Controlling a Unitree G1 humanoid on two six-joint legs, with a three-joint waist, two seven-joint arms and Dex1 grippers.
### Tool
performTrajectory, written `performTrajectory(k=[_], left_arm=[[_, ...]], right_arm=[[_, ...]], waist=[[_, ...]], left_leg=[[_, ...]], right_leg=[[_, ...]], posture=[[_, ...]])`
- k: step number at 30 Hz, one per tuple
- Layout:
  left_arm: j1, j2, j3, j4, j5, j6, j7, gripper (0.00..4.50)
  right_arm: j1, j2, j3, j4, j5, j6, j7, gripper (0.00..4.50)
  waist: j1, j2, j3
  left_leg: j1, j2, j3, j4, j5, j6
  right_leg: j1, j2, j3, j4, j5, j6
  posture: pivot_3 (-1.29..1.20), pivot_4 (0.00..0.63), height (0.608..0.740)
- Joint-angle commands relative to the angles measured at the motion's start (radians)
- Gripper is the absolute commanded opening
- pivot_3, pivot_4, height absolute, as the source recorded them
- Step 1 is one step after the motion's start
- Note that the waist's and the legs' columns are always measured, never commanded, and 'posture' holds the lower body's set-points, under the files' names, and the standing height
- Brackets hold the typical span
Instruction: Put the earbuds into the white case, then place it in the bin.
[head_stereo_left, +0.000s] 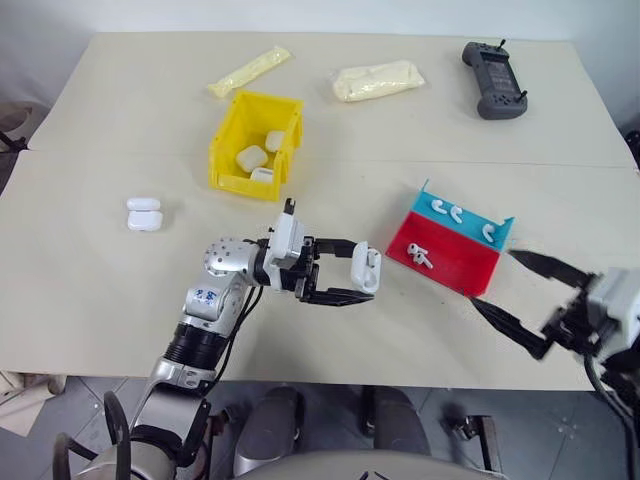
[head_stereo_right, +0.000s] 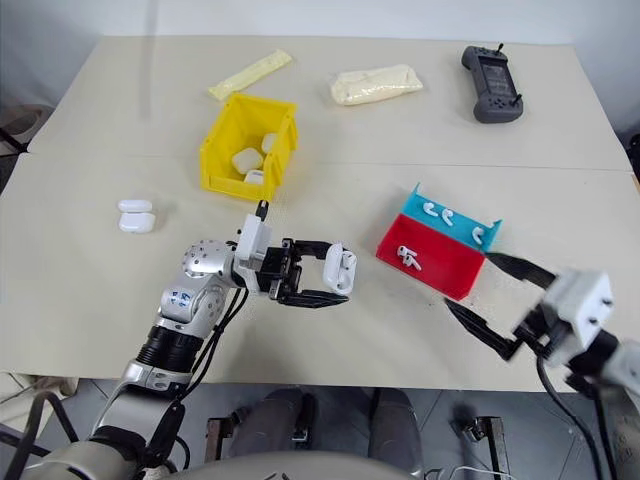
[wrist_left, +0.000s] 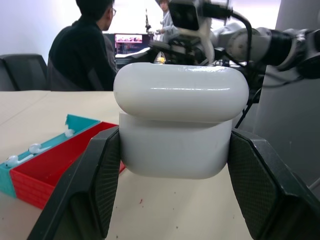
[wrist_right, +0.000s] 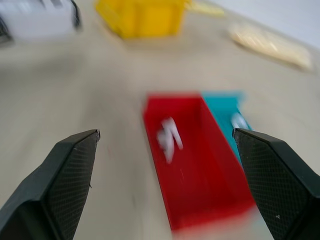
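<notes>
Pale tabletop (head_stereo_left: 100, 300) underneath it all, and at its middle the left gripper (head_stereo_left: 345, 273) has its two black fingers clamped on the white case (head_stereo_left: 366, 270), held up off the surface. The lid stands wide open, and from the left wrist view the fingers (wrist_left: 95, 180) press on the lower half's two short sides. That's the sensible place to pinch: the lid stays free. Glossy, hard, rounded plastic, surely light, and I'd guess slippery, so a squeeze near the curved corners could squirt it out.

Over on the right, the right gripper (head_stereo_left: 520, 300) hangs with its fingers spread wide and nothing between them, near the edge of the red and blue tray (head_stereo_left: 470, 278). Earbuds (head_stereo_left: 418, 256) lie in the red half, more in the blue half (head_stereo_left: 447, 208): tiny, smooth, best taken across the stem.

Further out, the yellow bin (head_stereo_left: 225, 150) already holds several cases. Another case (head_stereo_left: 143, 214) rests well to the left, two pale pouches (head_stereo_left: 378, 80) and a dark handheld controller (head_stereo_left: 494, 78) lie at the far edge.
</notes>
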Motion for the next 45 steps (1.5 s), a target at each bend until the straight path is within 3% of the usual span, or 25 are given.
performTrajectory(k=[1, 10, 16, 21, 24, 27, 32, 36, 45], left_arm=[[-0.012, -0.012, -0.013, -0.002, 0.014, -0.011, 0.018, 2.79], [-0.029, -0.037, -0.03, 0.01, 0.025, 0.011, 0.051, 2.79], [-0.042, -0.051, -0.043, 0.01, 0.029, 0.027, 0.06, 2.79], [-0.05, -0.053, -0.048, 0.012, 0.035, 0.035, 0.065, 2.79], [-0.048, -0.052, -0.053, 0.003, 0.037, 0.042, 0.065, 2.79], [-0.047, -0.053, -0.053, 0.0, 0.038, 0.044, 0.068, 2.79], [-0.037, -0.059, -0.053, -0.01, 0.036, 0.041, 0.08, 2.79], [-0.021, -0.064, -0.054, -0.027, 0.037, 0.042, 0.103, 2.79], [0.004, -0.067, -0.056, -0.057, 0.042, 0.037, 0.151, 2.79]], right_arm=[[0.033, 0.017, -0.067, 0.056, -0.017, -0.086, 0.015, 4.44], [0.005, -0.024, -0.061, 0.179, 0.006, -0.118, 0.055, 4.44], [-0.12, -0.174, -0.018, 0.145, 0.082, 0.102, 0.027, 4.44], [-0.307, -0.34, 0.104, 0.101, 0.092, 0.36, -0.054, 4.44], [-0.565, -0.472, 0.264, 0.127, 0.093, 0.589, -0.103, 4.44], [-0.818, -0.507, 0.434, 0.199, 0.066, 0.8, -0.149, 4.44], [-1.125, -0.442, 0.679, 0.369, -0.047, 0.958, -0.15, 4.44], [-1.287, -0.386, 0.837, 0.527, -0.167, 0.945, -0.104, 4.44], [-1.474, -0.245, 0.975, 0.838, -0.349, 0.882, -0.043, 4.44]], waist=[[-0.006, 0.0, 0.0], [-0.019, 0.0, 0.0], [-0.019, 0.0, 0.0], [-0.02, 0.0, 0.0], [-0.021, 0.001, 0.0], [-0.022, 0.0, 0.0], [-0.021, 0.0, 0.0], [-0.023, 0.0, 0.0], [-0.026, 0.0, 0.0]], left_leg=[[0.0, 0.0, 0.0, 0.0, 0.0, 0.0], [0.001, 0.001, -0.001, 0.0, 0.0, 0.0], [0.0, 0.002, -0.001, 0.0, 0.0, 0.0], [0.0, 0.004, -0.001, 0.0, 0.0, 0.0], [-0.001, 0.004, -0.001, 0.001, 0.0, -0.001], [-0.002, 0.005, -0.002, 0.002, 0.0, -0.001], [-0.006, 0.003, -0.007, 0.001, 0.0, -0.001], [-0.006, 0.001, -0.004, 0.002, 0.0, 0.0], [-0.007, 0.0, -0.004, 0.002, 0.0, -0.001]], right_leg=[[0.0, 0.0, 0.0, 0.0, 0.0, 0.0], [0.0, 0.0, 0.0, 0.0, 0.0, 0.0], [0.0, 0.0, 0.0, 0.0, 0.0, 0.0], [-0.001, -0.001, 0.0, 0.0, 0.0, 0.0], [-0.002, -0.001, -0.001, 0.0, 0.0, 0.0], [-0.002, -0.002, -0.001, 0.0, 0.0, 0.0], [-0.003, -0.002, -0.004, -0.001, 0.0, -0.001], [-0.004, -0.003, -0.003, -0.001, 0.0, 0.0], [-0.005, -0.002, -0.004, 0.0, 0.0, 0.0]], posture=[[0.0, 0.15, 0.74], [0.0, 0.15, 0.74], [0.0, 0.15, 0.74], [0.0, 0.15, 0.74], [0.0, 0.15, 0.74], [0.0, 0.15, 0.74], [0.0, 0.15, 0.74], [0.0, 0.15, 0.74], [0.0, 0.15, 0.74]])
